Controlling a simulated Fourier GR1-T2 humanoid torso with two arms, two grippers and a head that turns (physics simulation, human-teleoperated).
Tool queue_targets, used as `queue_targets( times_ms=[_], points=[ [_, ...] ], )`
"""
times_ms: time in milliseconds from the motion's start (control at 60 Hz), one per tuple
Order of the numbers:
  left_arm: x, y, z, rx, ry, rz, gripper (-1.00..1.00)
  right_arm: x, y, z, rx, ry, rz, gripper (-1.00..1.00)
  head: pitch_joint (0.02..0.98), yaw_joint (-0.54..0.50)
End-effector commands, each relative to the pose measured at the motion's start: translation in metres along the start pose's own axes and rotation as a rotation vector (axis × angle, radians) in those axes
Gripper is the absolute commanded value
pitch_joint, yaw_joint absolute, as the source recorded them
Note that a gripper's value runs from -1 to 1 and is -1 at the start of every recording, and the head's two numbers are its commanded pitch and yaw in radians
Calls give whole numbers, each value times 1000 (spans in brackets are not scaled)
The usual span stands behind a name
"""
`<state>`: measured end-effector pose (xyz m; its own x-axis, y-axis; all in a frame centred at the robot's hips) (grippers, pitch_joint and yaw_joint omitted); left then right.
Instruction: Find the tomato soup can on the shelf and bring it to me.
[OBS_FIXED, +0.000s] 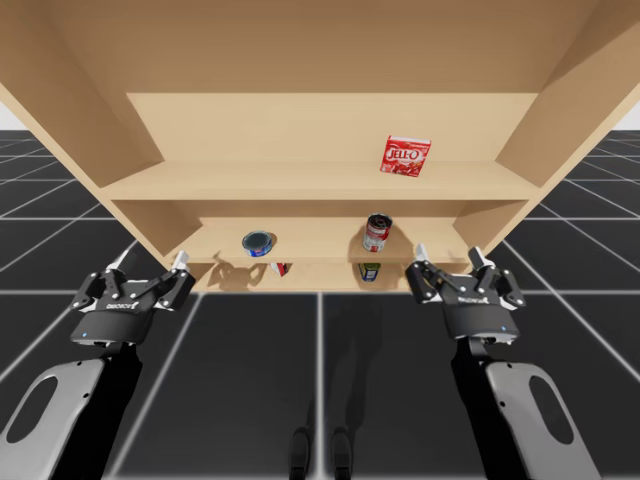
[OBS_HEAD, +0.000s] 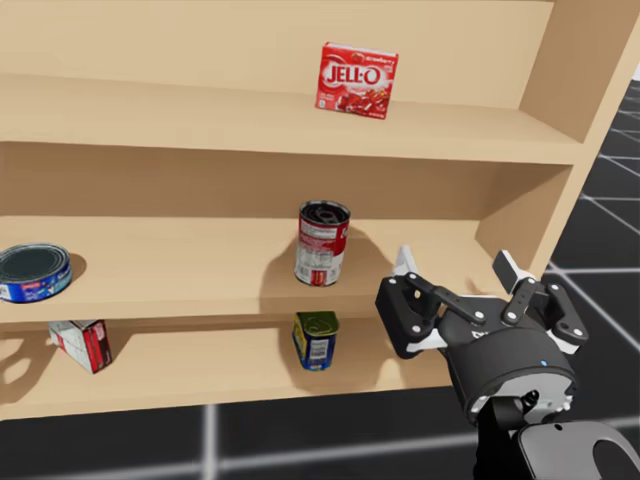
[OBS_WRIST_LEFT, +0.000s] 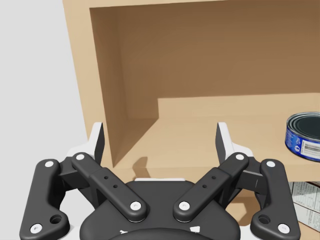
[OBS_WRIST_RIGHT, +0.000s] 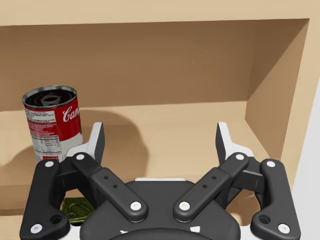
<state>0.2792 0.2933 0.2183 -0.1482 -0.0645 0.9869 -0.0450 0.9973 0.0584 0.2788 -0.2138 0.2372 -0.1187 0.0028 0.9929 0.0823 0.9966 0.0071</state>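
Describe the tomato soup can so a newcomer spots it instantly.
Look at the wooden shelf unit, middle board. The tall can stands upright right of centre. Among the cans it alone is red and white; its shelf-mate, the blue can, is squat.

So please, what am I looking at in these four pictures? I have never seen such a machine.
It is a simulated humanoid robot with two arms, each ending in a two-finger gripper. One picture looks down from above, one from the head, two from the wrists. The left gripper and right gripper are open and hold nothing. On the wooden shelf: a red box on top; a red and white can and a flat blue can in the middle; a small box and a green can below.
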Motion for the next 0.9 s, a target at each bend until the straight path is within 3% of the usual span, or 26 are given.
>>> queue_targets(
  times_ms=[17,67,100,183,317,333,667,683,733,783,900],
  points=[
    [0,1,0,0,1,2,-1000,15,17,8,76,15,-41,-1000,563,-218],
    [0,0,0,-1,1,2,-1000,19,20,8,103,22,-49,-1000,564,-217],
    [-1,1,-1,-1,2,2,-1000,24,25,7,146,47,-74,-1000,564,-216],
    [-1,1,-1,0,3,2,-1000,27,32,4,202,92,-81,-1000,563,-216],
    [-1,1,-1,-1,5,0,-1000,27,43,-3,236,122,-36,-1000,560,-216],
    [-1,1,-1,-2,5,0,-1000,27,46,-6,239,125,-18,-1000,559,-218],
    [-1,1,-1,-2,6,2,-1000,16,74,-36,253,173,24,-1000,546,-225],
    [-1,1,-1,-2,7,3,-1000,12,76,-41,239,172,41,-1000,546,-225],
    [-1,1,-1,-2,7,3,-1000,9,78,-46,224,184,44,-1000,547,-224],
    [-1,2,-1,-1,7,4,-1000,2,80,-55,199,188,70,-1000,548,-222],
    [-1,2,-2,1,8,4,-1000,-7,83,-71,167,210,82,-1000,552,-217]
  ],
)
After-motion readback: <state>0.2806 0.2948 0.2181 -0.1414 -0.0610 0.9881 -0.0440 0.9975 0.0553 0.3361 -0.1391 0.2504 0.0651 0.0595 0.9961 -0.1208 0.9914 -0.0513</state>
